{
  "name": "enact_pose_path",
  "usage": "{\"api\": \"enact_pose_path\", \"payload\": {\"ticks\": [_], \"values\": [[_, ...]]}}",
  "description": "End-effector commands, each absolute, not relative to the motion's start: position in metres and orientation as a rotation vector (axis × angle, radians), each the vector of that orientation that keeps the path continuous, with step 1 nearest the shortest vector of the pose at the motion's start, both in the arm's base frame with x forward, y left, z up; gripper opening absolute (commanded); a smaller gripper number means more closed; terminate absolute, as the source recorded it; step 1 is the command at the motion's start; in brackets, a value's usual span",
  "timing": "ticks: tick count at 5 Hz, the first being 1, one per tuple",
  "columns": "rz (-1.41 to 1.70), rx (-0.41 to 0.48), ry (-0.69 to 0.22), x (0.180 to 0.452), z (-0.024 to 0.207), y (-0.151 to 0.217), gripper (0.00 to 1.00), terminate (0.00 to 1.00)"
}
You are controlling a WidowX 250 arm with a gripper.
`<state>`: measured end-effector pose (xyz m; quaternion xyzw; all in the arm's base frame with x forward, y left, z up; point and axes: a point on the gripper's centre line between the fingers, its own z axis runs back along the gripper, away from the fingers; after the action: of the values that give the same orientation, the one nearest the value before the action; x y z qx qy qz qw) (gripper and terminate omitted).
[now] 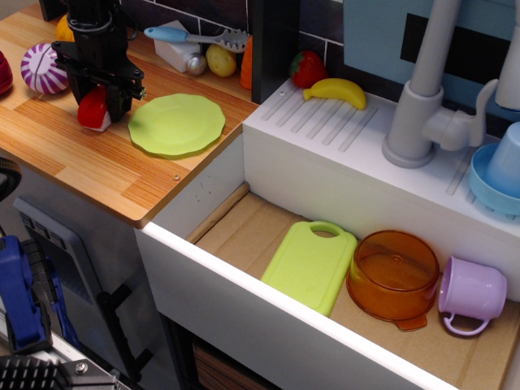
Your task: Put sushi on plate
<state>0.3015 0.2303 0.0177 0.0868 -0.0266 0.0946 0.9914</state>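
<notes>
The sushi (93,111), a glossy red top on a white base, sits on the wooden counter (89,166) just left of the round lime-green plate (176,123). My black gripper (98,99) has come down over the sushi with a finger on each side, closed against it. The sushi still rests at counter level, and its upper part is hidden by the gripper. The plate holds nothing.
A purple-and-white striped ball (43,68) lies left of the gripper. A spatula (199,36), strawberry (307,68) and banana (337,90) lie behind. The sink (268,236) holds a green cutting board (309,265), orange bowl (393,275) and purple cup (471,292).
</notes>
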Motion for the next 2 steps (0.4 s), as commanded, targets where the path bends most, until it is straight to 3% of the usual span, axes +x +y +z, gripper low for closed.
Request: {"api": "enact_pose_path", "payload": {"ticks": [1,2], "values": [[0.193,0.280,-0.167,0.311,0.074,0.213,0.00,0.00],[0.170,0.280,-0.148,0.320,0.080,0.203,0.00,0.00]]}}
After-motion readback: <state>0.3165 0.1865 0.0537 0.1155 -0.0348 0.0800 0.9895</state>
